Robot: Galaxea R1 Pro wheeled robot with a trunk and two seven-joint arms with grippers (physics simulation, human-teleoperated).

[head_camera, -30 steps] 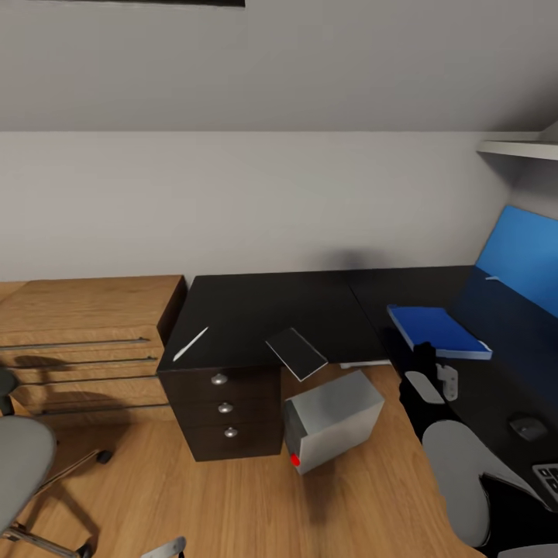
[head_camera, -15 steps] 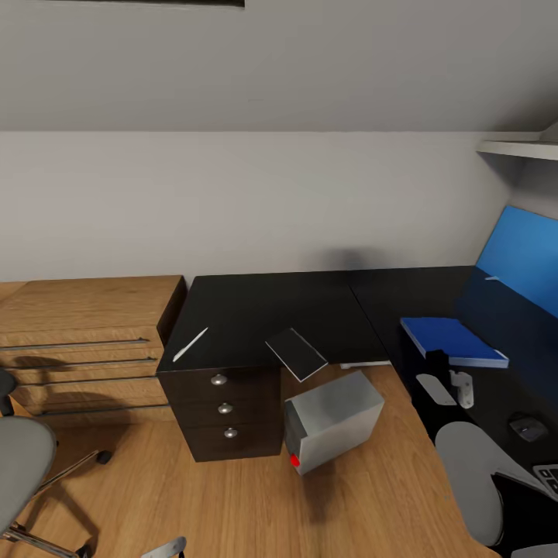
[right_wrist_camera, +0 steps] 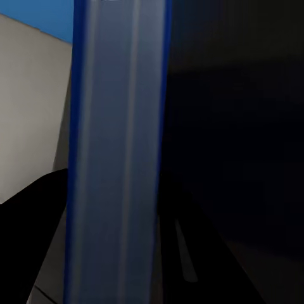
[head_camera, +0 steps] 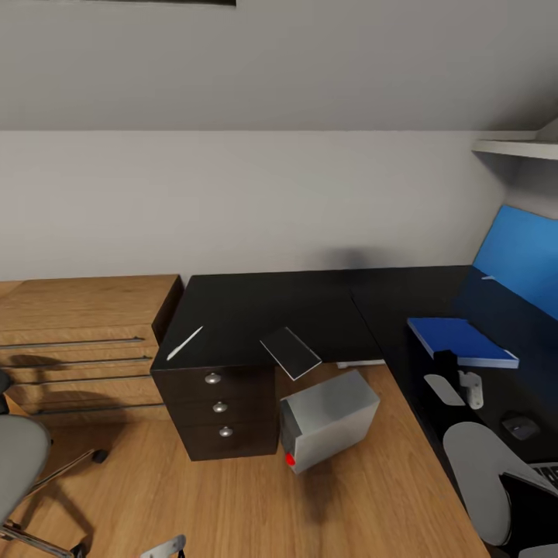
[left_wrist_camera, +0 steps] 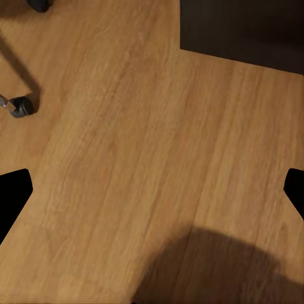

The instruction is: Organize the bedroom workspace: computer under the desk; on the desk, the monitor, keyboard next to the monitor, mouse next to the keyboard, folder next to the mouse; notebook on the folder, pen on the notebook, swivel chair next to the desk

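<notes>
I have the blue folder (head_camera: 463,342) pinched in my right claw (head_camera: 457,372), low over the dark tabletop (head_camera: 310,310), short of the mouse (head_camera: 518,425). To do this well I would carry it level, lower it flat just beside the mouse, and release only once it rests fully on the surface. The left claw (left_wrist_camera: 152,190) hangs opened over bare wooden floor (left_wrist_camera: 126,126). The notebook (head_camera: 290,353) overhangs the tabletop edge near the pen (head_camera: 185,342); the computer (head_camera: 328,419) sits on the floor. I can read no labels or writing anywhere.
</notes>
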